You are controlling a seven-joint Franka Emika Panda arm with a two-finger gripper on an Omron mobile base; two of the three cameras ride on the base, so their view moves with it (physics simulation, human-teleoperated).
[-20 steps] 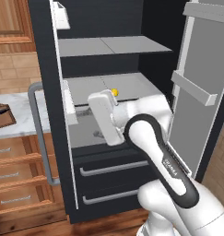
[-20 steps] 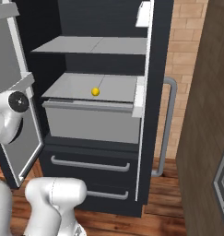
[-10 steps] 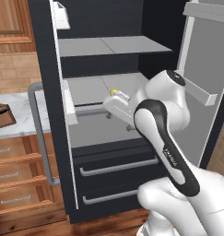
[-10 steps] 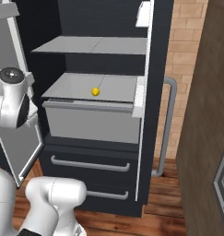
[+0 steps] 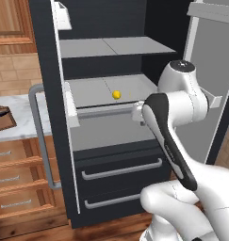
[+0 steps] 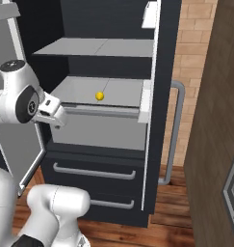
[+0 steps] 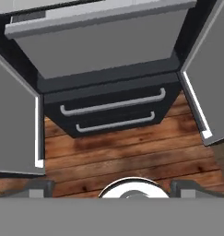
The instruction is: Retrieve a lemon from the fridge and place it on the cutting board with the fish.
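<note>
Standing open at both upper doors, fridge with grey shelves exposed and two lower drawers shut. Resting on the middle grey shelf, lemon, roughly centred, clear of the shelf's front rail; also seen at. Hanging in front of the fridge, just below that shelf's front edge and apart from the lemon, gripper; seen at the left side of the opening from the right base camera, at the right side from the left base camera. Spread wide, jaws, with fingertips at the far corners of the hand camera, nothing between them. Pointing down at the drawers and the wooden floor. Lying on the white desk left of the fridge, cutting board, partly cut off by the frame edge.
</note>
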